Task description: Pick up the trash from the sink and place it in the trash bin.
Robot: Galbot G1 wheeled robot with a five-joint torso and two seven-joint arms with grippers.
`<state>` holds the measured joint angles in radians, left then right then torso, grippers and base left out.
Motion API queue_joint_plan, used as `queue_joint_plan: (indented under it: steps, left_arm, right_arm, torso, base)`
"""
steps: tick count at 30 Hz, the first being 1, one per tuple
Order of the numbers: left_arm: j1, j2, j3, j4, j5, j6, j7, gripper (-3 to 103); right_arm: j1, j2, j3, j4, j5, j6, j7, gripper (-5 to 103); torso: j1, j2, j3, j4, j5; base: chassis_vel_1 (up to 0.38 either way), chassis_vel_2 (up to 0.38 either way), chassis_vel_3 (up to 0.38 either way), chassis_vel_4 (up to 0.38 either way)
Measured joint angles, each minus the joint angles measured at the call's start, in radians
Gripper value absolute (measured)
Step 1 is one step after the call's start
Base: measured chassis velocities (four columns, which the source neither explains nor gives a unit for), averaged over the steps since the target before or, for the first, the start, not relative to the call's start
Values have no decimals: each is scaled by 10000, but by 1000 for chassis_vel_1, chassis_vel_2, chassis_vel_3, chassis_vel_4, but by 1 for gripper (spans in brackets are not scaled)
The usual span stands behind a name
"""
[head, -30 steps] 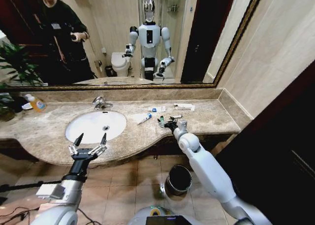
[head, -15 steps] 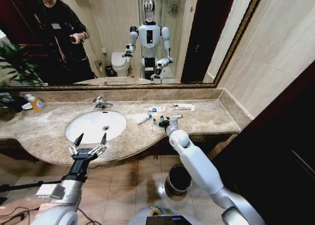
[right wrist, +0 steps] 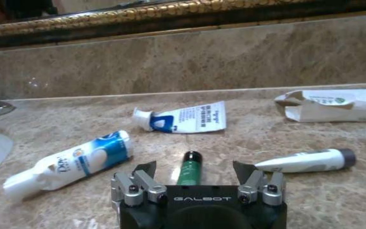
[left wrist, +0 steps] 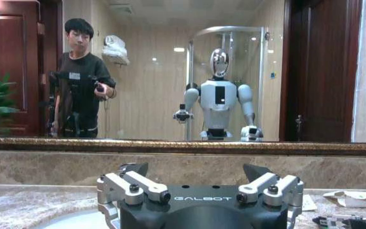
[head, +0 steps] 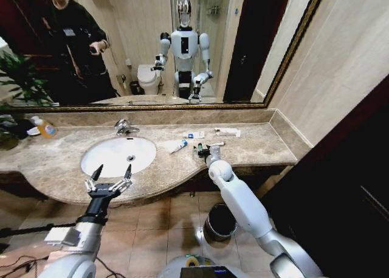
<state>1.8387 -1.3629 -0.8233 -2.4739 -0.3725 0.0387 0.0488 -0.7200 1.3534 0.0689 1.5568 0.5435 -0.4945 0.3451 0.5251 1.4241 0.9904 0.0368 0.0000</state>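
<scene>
We are seeing a polished, veined beige marble desk (head: 255,145) around the glossy white sink (head: 109,155), with a shiny chrome tap (head: 126,128) behind that sink. Right of the sink, a glossy plastic white tube (right wrist: 68,163) and squeezed plastic white-blue tube (right wrist: 184,119) are lying; below, the trash bin (head: 220,221) is showing a bright metal rim.

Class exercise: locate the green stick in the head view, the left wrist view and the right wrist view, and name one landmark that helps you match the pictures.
Head view: green stick on the marble counter, just ahead of the right gripper.
Left wrist view: not clearly identifiable.
Right wrist view: green stick between the open fingers.
Shared landmark: white-blue tube behind it.
</scene>
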Motion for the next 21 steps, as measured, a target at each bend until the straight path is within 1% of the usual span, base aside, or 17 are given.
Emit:
queue_joint_plan:
  steps: [14,15,21]
  left_arm:
    - [0,0,0,0,0,0,0,100]
    - [0,0,0,0,0,0,0,100]
    - [0,0,0,1,0,0,0,100]
  right_arm:
    - [-254,-28,168,-33,-27,152,-231,83]
    - [-279,-28,169,-23,-44,161,-255,76]
    - [-331,-31,173,-72,-132,228,-356,73]
  torso:
    - [0,0,0,0,1]
    - [0,0,0,0,0]
    - [0,0,0,0,1]
  base:
    - [0,0,0,0]
    - [0,0,0,0]
    - [0,0,0,0]
